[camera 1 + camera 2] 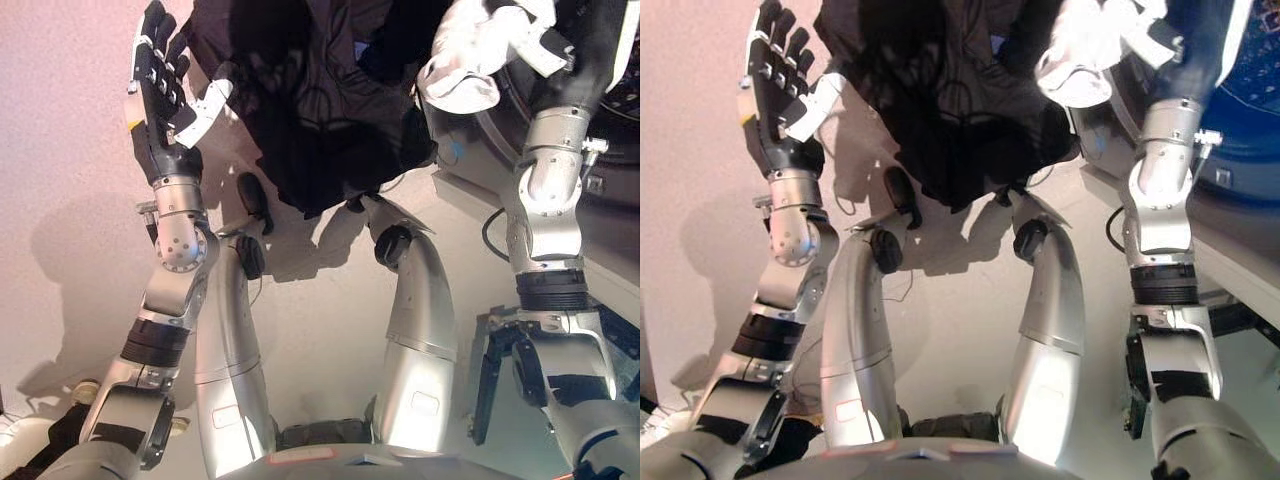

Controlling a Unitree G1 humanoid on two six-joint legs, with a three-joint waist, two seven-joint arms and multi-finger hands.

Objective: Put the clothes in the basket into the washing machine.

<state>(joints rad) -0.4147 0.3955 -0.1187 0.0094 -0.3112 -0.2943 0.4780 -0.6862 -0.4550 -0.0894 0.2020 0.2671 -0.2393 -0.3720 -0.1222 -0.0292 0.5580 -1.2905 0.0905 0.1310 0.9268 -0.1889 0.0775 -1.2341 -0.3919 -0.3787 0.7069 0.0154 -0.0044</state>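
A large dark garment (320,100) rests at the top middle, beside a white cloth (465,70) at the top right. My right hand (585,45) holds the white cloth at the washing machine's opening and is mostly hidden by the cloth. My left hand (160,85) is raised at the upper left, open with straight fingers, just left of the dark garment and holding nothing. The basket is at the top middle, dark with cloth.
The washing machine (470,180) stands at the right, its grey front and round door rim (620,100) behind my right arm. A pale floor (60,150) fills the left and middle.
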